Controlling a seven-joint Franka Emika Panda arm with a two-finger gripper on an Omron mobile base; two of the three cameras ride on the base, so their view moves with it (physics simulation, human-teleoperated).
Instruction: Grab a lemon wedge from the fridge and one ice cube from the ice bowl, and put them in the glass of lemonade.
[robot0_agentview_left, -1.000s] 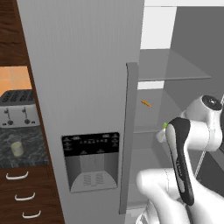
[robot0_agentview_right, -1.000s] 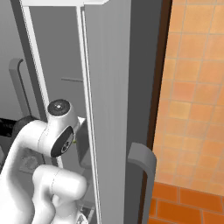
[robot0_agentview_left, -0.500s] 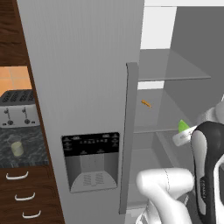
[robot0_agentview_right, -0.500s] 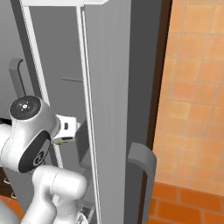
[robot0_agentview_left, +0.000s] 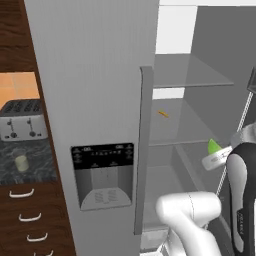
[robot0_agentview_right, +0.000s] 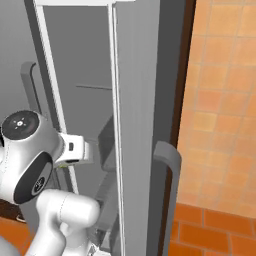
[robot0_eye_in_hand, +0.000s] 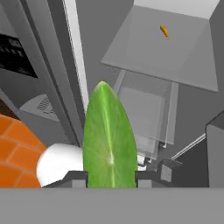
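Observation:
The lemon wedge (robot0_eye_in_hand: 108, 140) is a bright green pointed slice held upright between my fingertips, so my gripper (robot0_eye_in_hand: 109, 177) is shut on it. From the left base view the lemon wedge (robot0_agentview_left: 214, 146) sticks up from the gripper (robot0_agentview_left: 215, 152) in front of the open right half of the fridge (robot0_agentview_left: 100, 75), level with its lower shelf. The glass of lemonade (robot0_agentview_left: 20, 162) stands on the dark counter at far left. The ice bowl and ice cube are out of view.
A thin orange sliver (robot0_agentview_left: 162, 113) lies on the fridge's middle glass shelf (robot0_eye_in_hand: 164, 30). A toaster (robot0_agentview_left: 22, 120) sits behind the glass. The open fridge door (robot0_agentview_right: 140, 100) with its long handle stands close on the arm's right, and drawers lie under the counter.
The hand has drawn back out of the fridge with the lemon wedge, moving right in the left base view and left in the right base view. Grip unchanged.

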